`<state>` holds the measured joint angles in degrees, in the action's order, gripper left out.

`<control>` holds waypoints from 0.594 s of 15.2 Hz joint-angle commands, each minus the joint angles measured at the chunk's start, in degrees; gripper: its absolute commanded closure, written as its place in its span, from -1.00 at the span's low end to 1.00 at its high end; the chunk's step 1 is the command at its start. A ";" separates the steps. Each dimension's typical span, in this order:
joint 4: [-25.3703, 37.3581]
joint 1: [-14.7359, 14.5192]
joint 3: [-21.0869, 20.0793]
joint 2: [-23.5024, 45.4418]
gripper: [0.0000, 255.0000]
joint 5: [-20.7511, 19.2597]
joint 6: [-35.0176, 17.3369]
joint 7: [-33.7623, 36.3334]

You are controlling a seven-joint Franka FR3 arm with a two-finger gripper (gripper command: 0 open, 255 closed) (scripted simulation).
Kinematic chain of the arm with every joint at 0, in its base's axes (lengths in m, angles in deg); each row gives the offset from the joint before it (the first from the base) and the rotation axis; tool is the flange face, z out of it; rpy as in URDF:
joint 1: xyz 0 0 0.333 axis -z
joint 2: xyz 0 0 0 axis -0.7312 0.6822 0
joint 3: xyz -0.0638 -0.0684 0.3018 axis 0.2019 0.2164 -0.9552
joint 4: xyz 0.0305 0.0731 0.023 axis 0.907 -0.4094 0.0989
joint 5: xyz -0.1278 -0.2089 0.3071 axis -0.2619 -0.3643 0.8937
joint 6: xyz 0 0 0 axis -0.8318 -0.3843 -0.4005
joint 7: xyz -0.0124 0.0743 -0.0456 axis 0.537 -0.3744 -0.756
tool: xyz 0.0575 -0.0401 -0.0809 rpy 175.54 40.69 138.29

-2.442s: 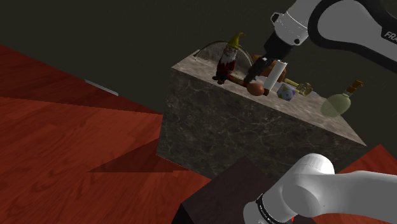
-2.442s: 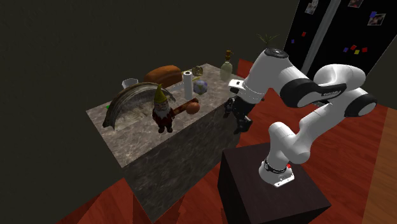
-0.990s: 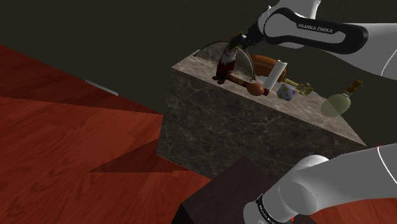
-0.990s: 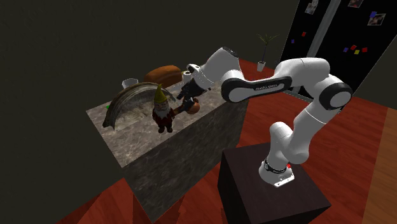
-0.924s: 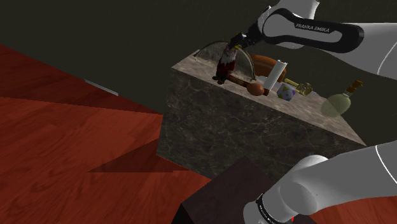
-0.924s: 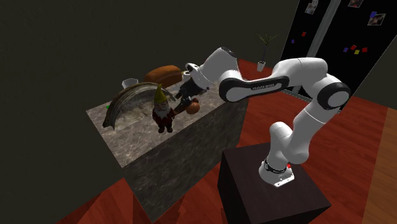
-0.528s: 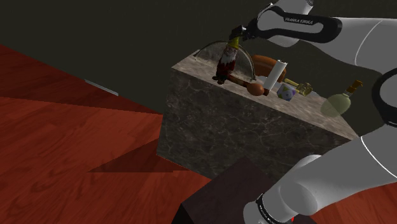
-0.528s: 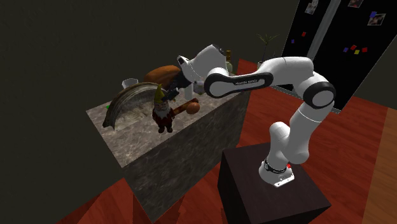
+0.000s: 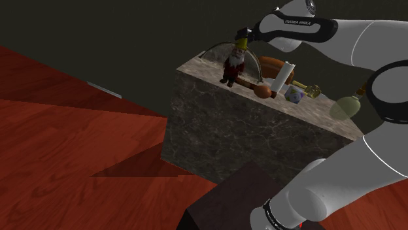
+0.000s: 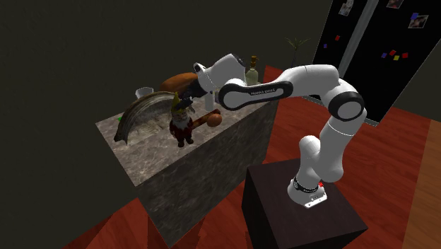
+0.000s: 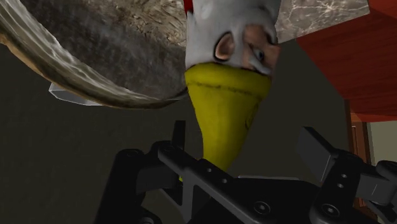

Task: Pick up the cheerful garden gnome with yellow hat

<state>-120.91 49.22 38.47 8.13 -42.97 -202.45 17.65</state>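
Observation:
The garden gnome (image 9: 233, 65) with a yellow pointed hat, white beard and red coat stands near the far corner of the marble counter (image 9: 261, 134); in the second exterior view the gnome (image 10: 182, 127) is at the counter's front edge. My gripper (image 9: 242, 34) (image 10: 183, 98) has come down over the hat's tip. In the wrist view the yellow hat (image 11: 224, 111) rises between the two black fingers (image 11: 316, 145) of my gripper (image 11: 245, 145), which stand apart. The far finger has a clear gap to the hat, so the gripper is open around the hat.
Behind the gnome lies a curved grey arch (image 10: 136, 113) and a brown loaf (image 10: 181, 81). Beside it are an orange ball (image 9: 263, 91), a white roll (image 9: 282, 76), a small patterned ball (image 9: 294, 95) and a round flask (image 9: 346, 104). The dark stand (image 10: 300, 212) sits on red wood floor.
The arm swung from the counter's side across to the gnome and lowered the gripper over the hat's tip. The gnome has turned and shifted slightly.

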 commanded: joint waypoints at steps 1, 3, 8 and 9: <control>-1.54 -0.11 0.10 -0.07 -1.00 0.39 -1.52 -0.45; -2.68 -0.22 0.19 -0.02 -1.00 0.75 -2.71 -0.84; -2.85 -0.18 0.16 -0.25 1.00 0.64 -2.66 -0.78; -2.91 -0.16 0.16 -0.33 1.00 0.61 -2.64 -0.78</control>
<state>-123.73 49.08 38.63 7.71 -42.39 -205.17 16.91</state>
